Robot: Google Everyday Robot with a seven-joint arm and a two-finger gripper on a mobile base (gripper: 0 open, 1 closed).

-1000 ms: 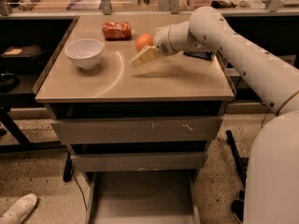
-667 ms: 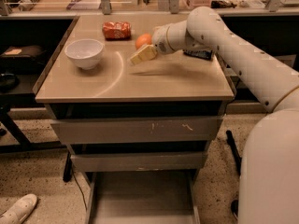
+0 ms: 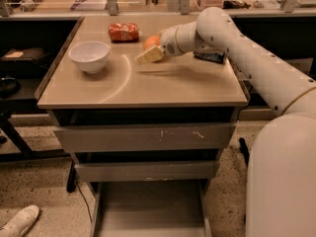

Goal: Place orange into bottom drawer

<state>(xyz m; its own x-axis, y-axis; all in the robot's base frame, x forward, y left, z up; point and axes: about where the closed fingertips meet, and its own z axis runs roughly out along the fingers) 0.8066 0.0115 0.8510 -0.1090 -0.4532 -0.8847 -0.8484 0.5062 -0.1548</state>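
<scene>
The fingers (image 3: pixel 147 56) of the gripper (image 3: pixel 149 50) are standing apart, the pale near one lying across the front of the orange (image 3: pixel 151 40). The orange is showing small, round and smooth, sitting right of the bowl (image 3: pixel 89 57), slightly further back. The arm (image 3: pixel 256 58) is reaching in from the bowl's far right, its wrist pointing toward the bowl.

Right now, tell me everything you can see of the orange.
The orange is small, round and smooth, near the back of the tan tabletop, just right of the red-orange snack bag. Only its upper left part shows: the gripper sits directly in front of it and the white wrist hides its right side. Whether they touch cannot be told. It is not yet in the open bottom drawer below.
</scene>
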